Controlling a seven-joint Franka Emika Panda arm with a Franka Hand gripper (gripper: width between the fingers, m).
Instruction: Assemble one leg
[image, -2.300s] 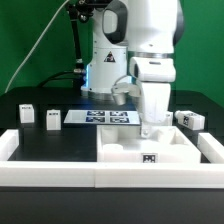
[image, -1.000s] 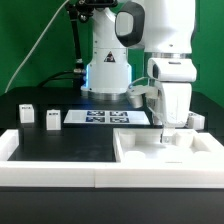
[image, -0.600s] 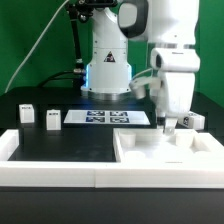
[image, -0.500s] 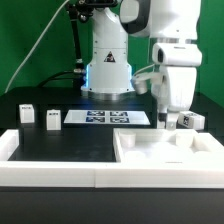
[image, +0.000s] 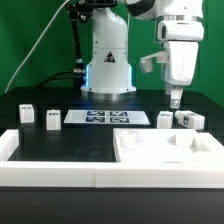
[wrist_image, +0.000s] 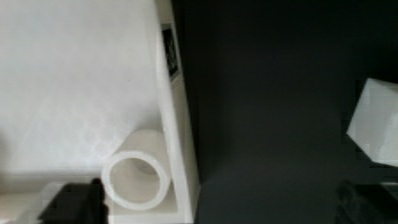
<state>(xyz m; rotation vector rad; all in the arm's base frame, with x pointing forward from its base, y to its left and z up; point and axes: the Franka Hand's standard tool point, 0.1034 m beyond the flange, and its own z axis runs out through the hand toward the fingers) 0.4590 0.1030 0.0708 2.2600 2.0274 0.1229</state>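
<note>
1. The gripper (image: 175, 101) hangs in the air above the legs at the exterior view's right and holds nothing. Its fingers show edge-on and the wrist view is blurred, but they stand wide apart.
2. The nearest leg (image: 165, 120) stands on the table (image: 70, 140) just behind the tray (image: 135, 141), with a second leg (image: 190, 119) just beside it. A third leg (image: 52, 120) and a fourth leg (image: 27, 115) stand well apart from these, past the marker board (image: 105, 118).
3. The two legs on the right are close together. If the gripper comes down off-line, a finger may strike one of them and topple it or push it into the other.
4. If the fingers close too early, they may land on top of the block instead of on either side of it, and tip it.
5. If the grip is off-centre, the small smooth block may twist or slip as it is lifted.
6. The tray rim is near, so a low approach may nudge the tray. That would shift its round hole (wrist_image: 134, 180) and spoil the fit of the leg.
</note>
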